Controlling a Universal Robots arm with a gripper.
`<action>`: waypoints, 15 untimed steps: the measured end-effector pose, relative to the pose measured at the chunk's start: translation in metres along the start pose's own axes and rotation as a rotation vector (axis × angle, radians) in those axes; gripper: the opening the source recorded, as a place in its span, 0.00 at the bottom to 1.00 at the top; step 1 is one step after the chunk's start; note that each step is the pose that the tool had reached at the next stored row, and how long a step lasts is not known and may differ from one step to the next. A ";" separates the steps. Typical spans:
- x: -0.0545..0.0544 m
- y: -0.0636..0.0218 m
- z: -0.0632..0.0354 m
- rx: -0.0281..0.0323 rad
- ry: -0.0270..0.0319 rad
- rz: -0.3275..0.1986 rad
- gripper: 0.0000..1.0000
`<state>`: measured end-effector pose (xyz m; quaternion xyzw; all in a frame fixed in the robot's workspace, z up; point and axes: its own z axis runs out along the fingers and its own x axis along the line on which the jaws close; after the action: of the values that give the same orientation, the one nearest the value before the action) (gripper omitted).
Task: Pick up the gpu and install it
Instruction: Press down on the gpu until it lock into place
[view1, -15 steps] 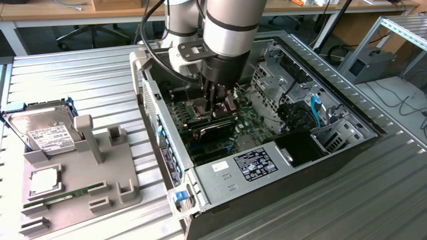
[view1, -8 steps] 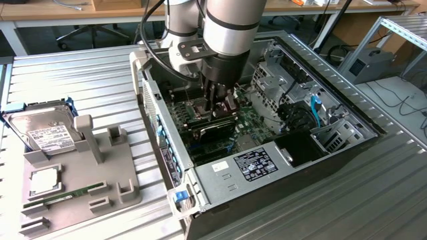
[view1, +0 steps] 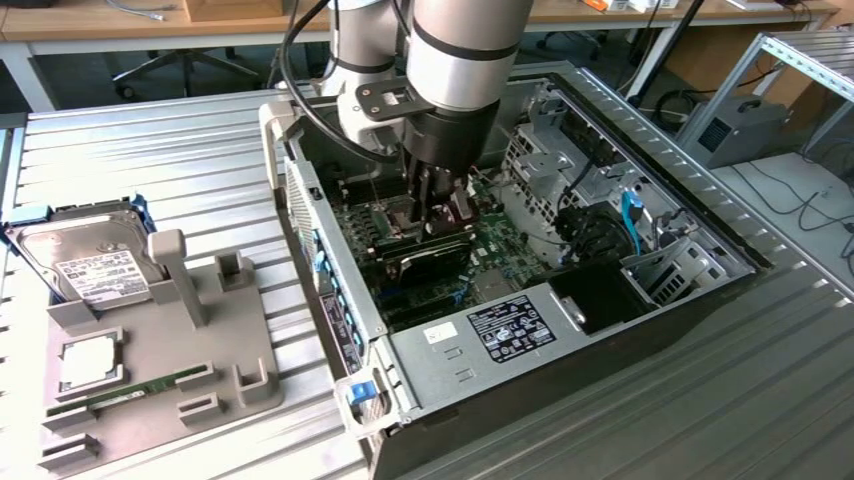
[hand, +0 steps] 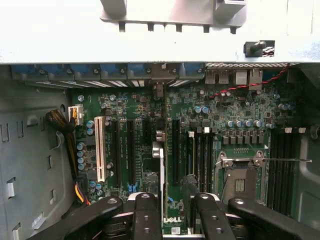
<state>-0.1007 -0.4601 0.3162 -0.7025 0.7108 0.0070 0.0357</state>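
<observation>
Holding the thin black gpu card (view1: 430, 262) edge-on, fingers (hand: 172, 207) clamped on its upper edge, directly above the green motherboard (hand: 210, 130) slots inside the open computer case (view1: 627, 330). Stiff, light, likely fragile; I'd grip bare edges only.

Arm (view1: 461, 60) cut off at top edge; gpu (view1: 427, 258) partly hidden behind it.

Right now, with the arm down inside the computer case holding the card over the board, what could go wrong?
1. The gpu sits edge-on between the gripper fingers, above the motherboard; if it is off the slot line, pressing could stress the card or slot.
2. Capacitors and a cable bundle crowd nearby; a sideways slip might strike them.
3. The case wall stands close to the arm.
</observation>
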 end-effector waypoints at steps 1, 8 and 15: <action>0.000 0.0000 0.0000 0.0000 0.0000 0.000 0.34; 0.000 0.0000 0.0000 0.0000 0.0000 0.000 0.11; 0.000 0.0002 0.0053 0.0000 0.0001 0.000 0.11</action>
<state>-0.1007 -0.4601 0.3108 -0.7025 0.7108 0.0070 0.0357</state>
